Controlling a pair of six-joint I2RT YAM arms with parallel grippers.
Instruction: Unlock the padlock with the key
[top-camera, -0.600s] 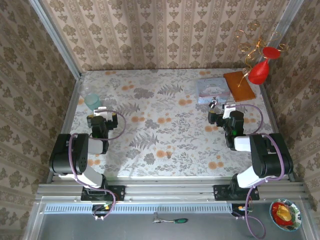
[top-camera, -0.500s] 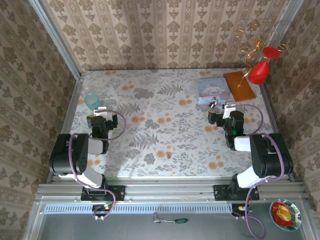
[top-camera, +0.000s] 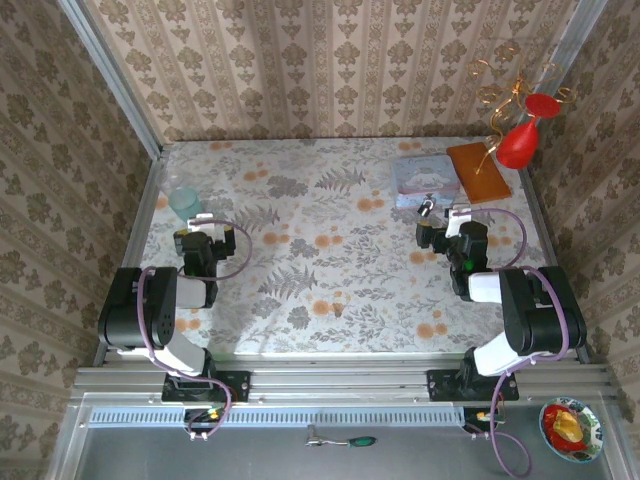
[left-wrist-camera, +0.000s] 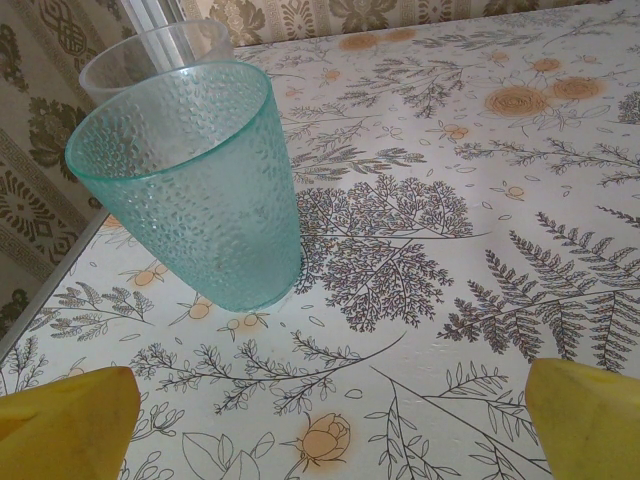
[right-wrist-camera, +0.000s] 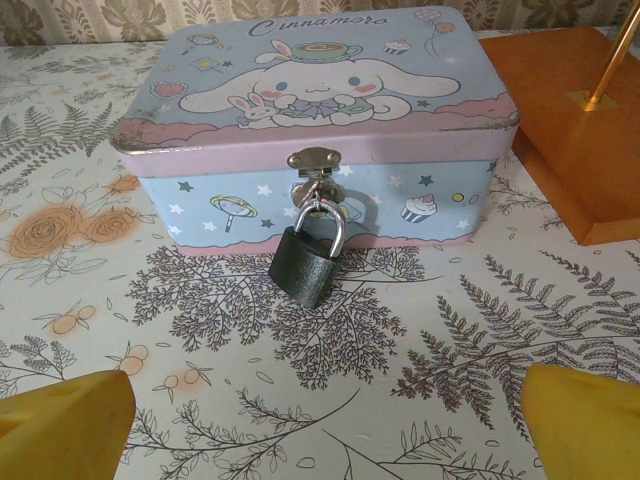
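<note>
**Left gripper** (left-wrist-camera: 325, 430): hanging low over the flowered table (top-camera: 330, 290), near its left side. Its yellow fingers (left-wrist-camera: 70, 420) are standing wide apart and gripping nothing; bare tablecloth is lying between them.

**Cup** (left-wrist-camera: 195, 180): pale green dimpled plastic, standing upright ahead of the left-hand finger of the left gripper and clear of both fingers. It is sitting close to the table's left edge.

**Right gripper** (right-wrist-camera: 325, 430): hovering low on the right side of the table and pointing at the front of the tin. Its yellow fingers (right-wrist-camera: 65, 425) are spread wide, with nothing held between them.

**Padlock** (right-wrist-camera: 308, 262): small, with a dark body and a silvery shackle. It is hanging from the clasp on the tin's front wall, with the shackle looping through the clasp ring and the body leaning down onto the tablecloth. It is sitting straight ahead of the gap between the right gripper's fingers, well clear of both.

**Tin** (right-wrist-camera: 320, 130): pale blue with a pink-edged lid carrying a cartoon long-eared figure. It is standing just beyond the padlock with its lid sitting down and its clasp facing the right gripper.

**Wooden base** (right-wrist-camera: 570, 110): an orange-brown slab lying just beside the tin, ahead of the right-hand finger of the right gripper. A thin golden rod is rising from it.

**Red ornament** (top-camera: 522, 140): showing above the wooden base at the table's far right corner, with gold wire curling over it.
</note>
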